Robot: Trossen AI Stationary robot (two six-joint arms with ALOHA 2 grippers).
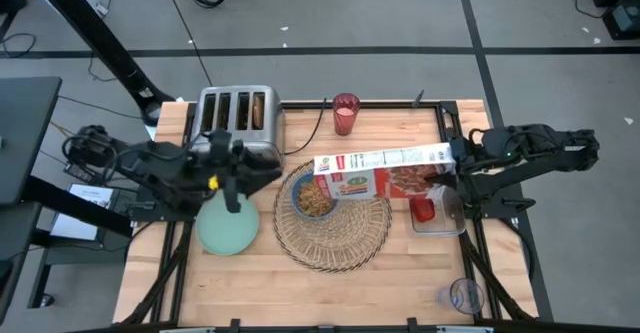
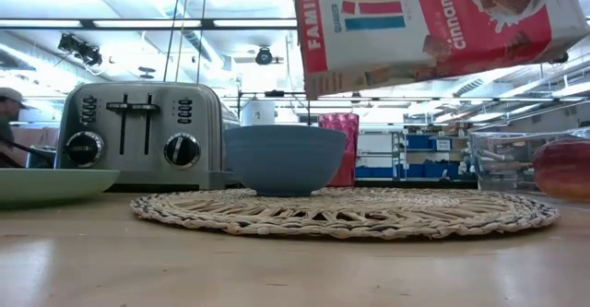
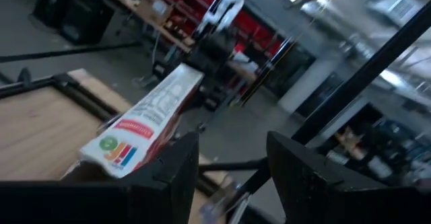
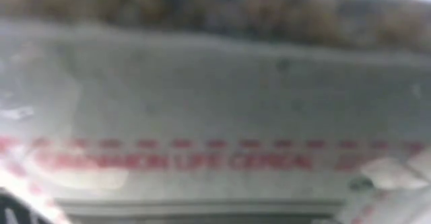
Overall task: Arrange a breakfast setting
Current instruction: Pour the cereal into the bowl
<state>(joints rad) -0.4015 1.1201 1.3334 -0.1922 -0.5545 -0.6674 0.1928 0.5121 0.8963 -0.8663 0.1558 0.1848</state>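
The woven placemat [image 1: 340, 235] lay in the middle of the desk [image 1: 270, 278]. The blue bowl [image 1: 314, 197] sat on its far left part, already showing brown cereal inside. Directly above the bowl hung a cereal box [image 1: 385, 169], lying on its side with its left end over the bowl. The right arm [image 1: 520, 151] reached in from the right edge with its jaws clamped on the box's right end. I judged that the pouring was the step in hand, and that the setting was only partly made. The pale green plate [image 1: 226, 229] rested just left of the mat, not on it. The translucent red cup [image 1: 345, 113] stood at the far edge, well apart from the mat. The small red fruit [image 1: 423, 211] lay in the clear tray [image 1: 447, 223] to the right. I could see no spoon, and something brown in one slot of the toaster [image 1: 238, 113] at the far left might have been the toast. So the plate, cup, fruit, toast and spoon looked left to place. By my count there was one each of the mat, bowl, plate, red cup, fruit, box, toaster and tray. A clear round thing [image 1: 463, 295], perhaps a glass, sat at the near right corner. The left arm [image 1: 170, 168] was moving between the toaster and the plate, its jaws apart on nothing.
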